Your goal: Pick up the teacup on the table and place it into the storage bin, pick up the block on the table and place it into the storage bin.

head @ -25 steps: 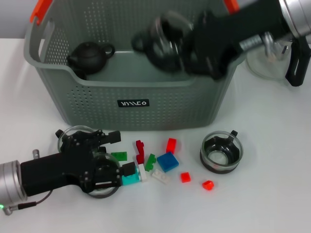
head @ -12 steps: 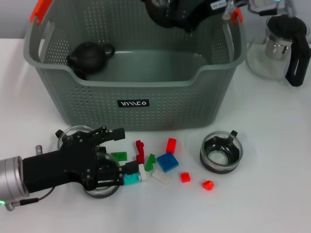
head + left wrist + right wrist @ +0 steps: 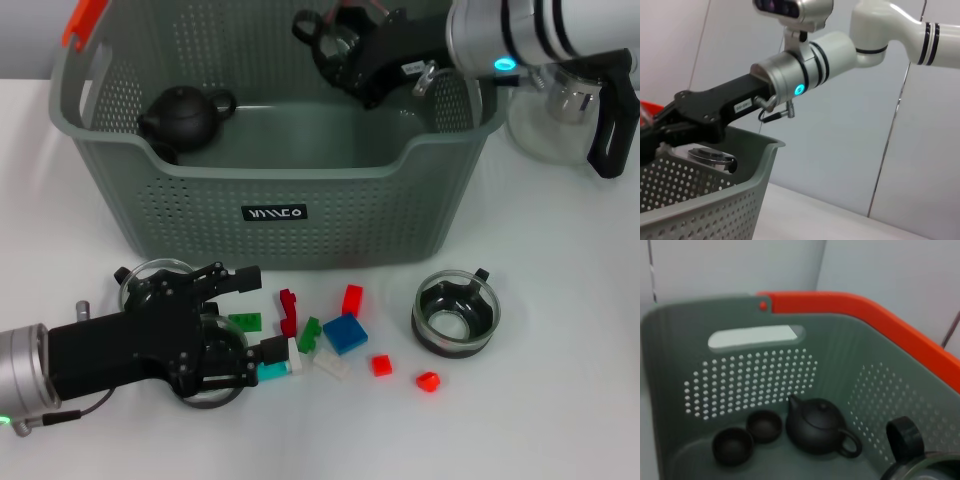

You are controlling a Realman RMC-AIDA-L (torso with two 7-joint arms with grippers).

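The right gripper (image 3: 335, 45) hangs over the large grey-green perforated plastic storage bin (image 3: 330, 215) near its twelve o'clock wall, clamped on a black-rimmed glass teacup (image 3: 337, 40). This looks like the placing step; next it should lower, then release. The left gripper (image 3: 265, 315), spread wide, lies at seven o'clock beside the blue square block (image 3: 345, 332).
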